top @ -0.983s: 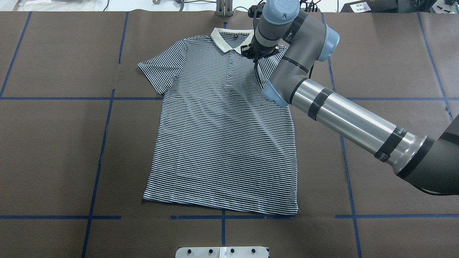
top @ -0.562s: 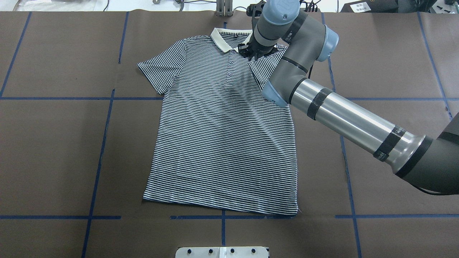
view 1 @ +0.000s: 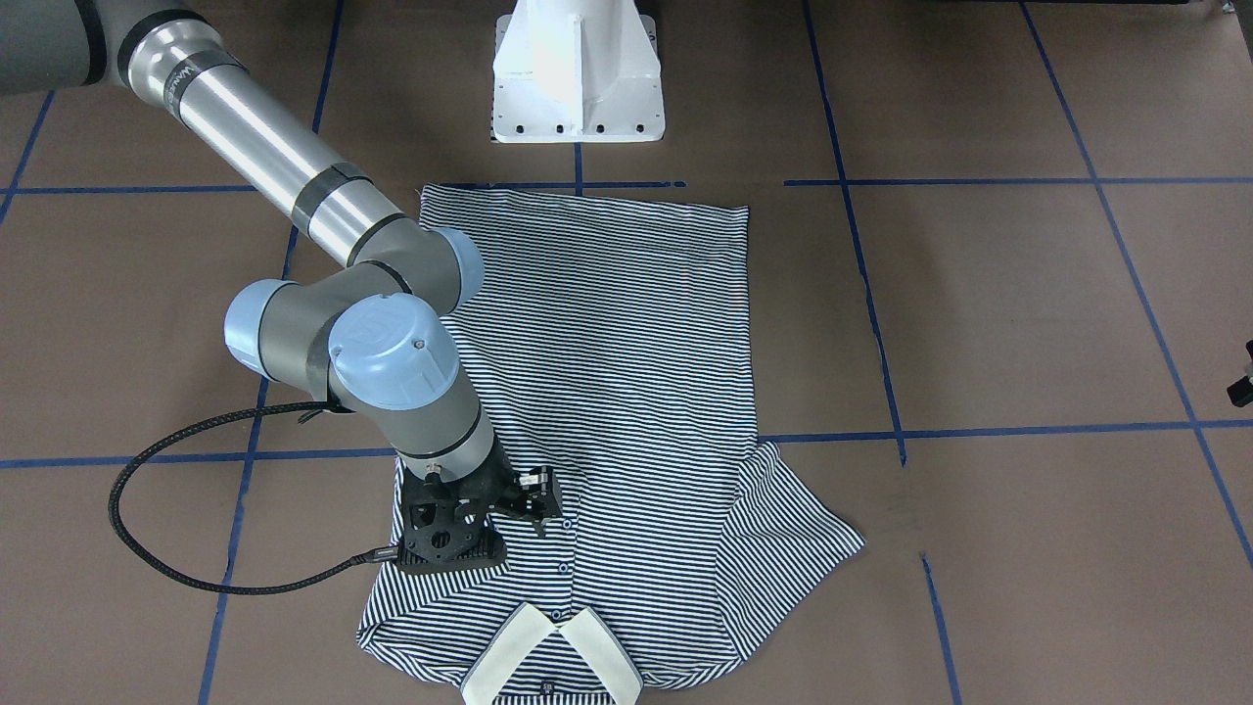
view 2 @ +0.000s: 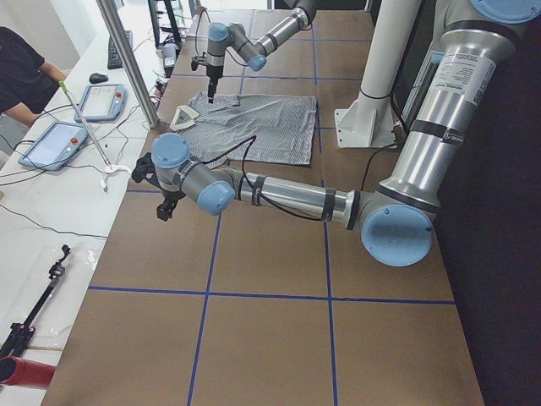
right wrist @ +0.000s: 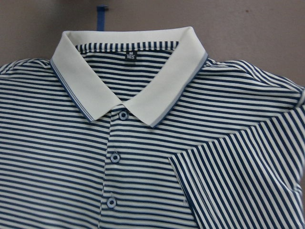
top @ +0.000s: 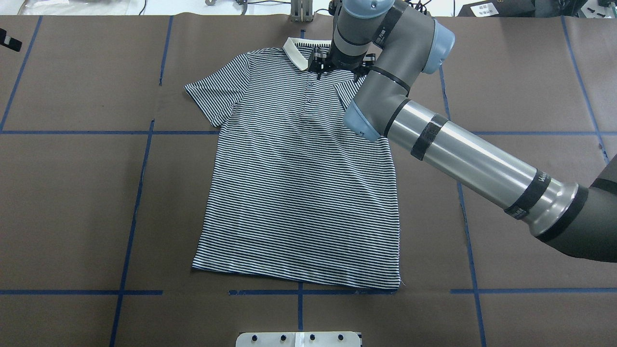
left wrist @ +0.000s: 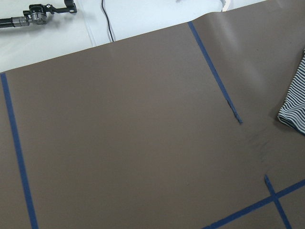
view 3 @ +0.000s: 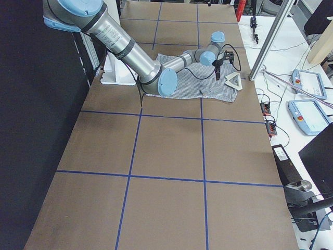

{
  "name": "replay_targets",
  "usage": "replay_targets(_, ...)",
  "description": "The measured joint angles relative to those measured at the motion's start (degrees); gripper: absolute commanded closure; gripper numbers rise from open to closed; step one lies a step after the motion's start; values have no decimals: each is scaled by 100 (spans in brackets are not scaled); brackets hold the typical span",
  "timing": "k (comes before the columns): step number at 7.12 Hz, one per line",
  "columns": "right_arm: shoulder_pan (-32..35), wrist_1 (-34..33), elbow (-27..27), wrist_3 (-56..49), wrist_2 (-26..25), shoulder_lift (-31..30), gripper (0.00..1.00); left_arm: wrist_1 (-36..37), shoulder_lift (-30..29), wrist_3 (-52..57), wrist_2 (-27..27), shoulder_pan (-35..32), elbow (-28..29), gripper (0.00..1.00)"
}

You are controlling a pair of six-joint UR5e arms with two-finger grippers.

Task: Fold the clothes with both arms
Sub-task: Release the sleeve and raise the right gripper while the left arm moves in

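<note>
Polo shirt (top: 299, 193) flat on table (top: 72, 193), long axis from hem near base to far collar (top: 295, 50). Right gripper (view 1: 524, 499) above placket, nearer; jaws: opening. Left gripper (view 2: 165, 207) well apart, beyond spread sleeve (top: 217, 96); jaws: cannot tell.

The grey-and-silver jointed right arm (top: 462, 154) has a polished metal tube ringed with black bands, dark grey housings, round light-blue joint caps (view 1: 392, 352) and a braided black cable (view 1: 114, 509). The silver, grey and blue left arm (view 2: 287, 196) looks alike.
</note>
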Motion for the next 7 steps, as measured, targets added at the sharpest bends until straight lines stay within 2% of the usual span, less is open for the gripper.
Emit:
replay_targets(1,90,-927,696,-187,143,-200,0,-129,-90,-908,434,413,-179,0)
replay_targets(2,258,-1529,1431,-638,338,-622,0,-170,-182,-1859,1019,917,-379,0)
replay_targets(3,508,-1843,2047,-1225,616,-1128,0,-170,-321,-2799,1620,1426,-470,0)
replay_targets(5,888,-2002,2869,-1992,1095,-1950,0,-147,-637,-4124,2625,2292,-378,0)
replay_targets(7,957,-1976,3276,-2117,1164,-2359,0,-147,-1166,-4832,3394,2836,241,0)
